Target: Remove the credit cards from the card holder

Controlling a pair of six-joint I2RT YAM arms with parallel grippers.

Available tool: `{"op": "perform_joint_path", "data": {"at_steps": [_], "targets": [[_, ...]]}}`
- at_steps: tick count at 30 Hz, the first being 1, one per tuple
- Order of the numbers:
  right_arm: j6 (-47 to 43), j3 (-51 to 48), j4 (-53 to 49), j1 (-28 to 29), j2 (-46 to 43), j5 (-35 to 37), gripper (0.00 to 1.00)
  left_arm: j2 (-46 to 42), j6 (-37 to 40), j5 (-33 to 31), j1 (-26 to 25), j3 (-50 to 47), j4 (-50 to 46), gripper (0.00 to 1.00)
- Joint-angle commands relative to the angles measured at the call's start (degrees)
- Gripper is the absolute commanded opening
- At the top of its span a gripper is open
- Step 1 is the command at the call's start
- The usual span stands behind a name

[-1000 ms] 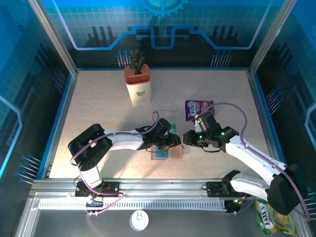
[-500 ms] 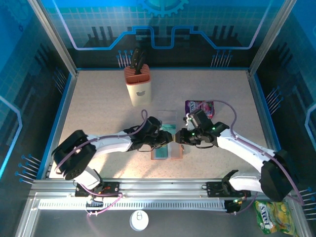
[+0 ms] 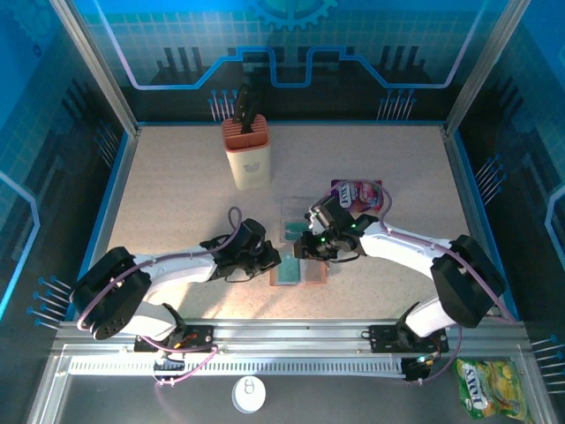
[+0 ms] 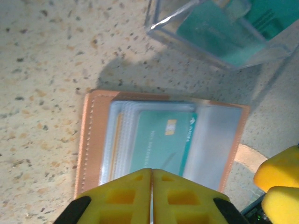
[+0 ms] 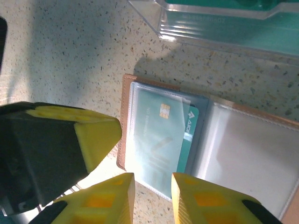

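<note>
- My left gripper (image 4: 152,176) is closed, its yellow pads pressed flat together with nothing that I can see between them. It hangs at the near edge of the card holder (image 4: 88,140), over the half that carries the cards.
- My right gripper (image 5: 153,183) reaches in from the other side with its jaws a narrow gap apart. The near corner of the card pocket shows through that gap. I see nothing gripped, and I cannot tell whether either finger touches the pocket.
- From above, the two grippers sit just beside each other at the holder.
- The card holder lies opened flat on the table (image 3: 177,203), a little in front of the middle, with its brown leather border around the pockets.
- A teal credit card (image 4: 159,142) with a gold chip sits in the clear pocket of one half. Further edges are stacked beneath it, one of them tan-orange. The other half is a pale clear pocket.
- Just beyond the holder stands a clear plastic box (image 3: 298,219) with flat teal shapes showing through its walls. Whether they are cards I cannot tell.
- To the right of the box, past my right arm, lies a purple snack packet (image 3: 357,192).
- Farthest back, left of centre, a knife block (image 3: 247,159) stands upright with dark handles sticking out of its top.
</note>
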Motion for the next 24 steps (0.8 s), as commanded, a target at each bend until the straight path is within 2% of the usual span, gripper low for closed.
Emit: {"op": "perform_joint_path", "data": {"at_steps": [1, 6, 24], "targets": [[1.02, 0.02, 2.0, 0.66, 2.59, -2.04, 0.26, 0.65, 0.56, 1.03, 0.11, -0.65, 0.89, 0.04], [2.38, -2.07, 4.98, 0.91, 4.08, -3.22, 0.26, 2.34, 0.45, 2.15, 0.09, -0.85, 2.97, 0.0], [3.53, -4.27, 8.58, 1.27, 7.21, -5.15, 0.25, 4.42, -0.39, 0.97, 0.05, -1.29, 0.9, 0.0]]}}
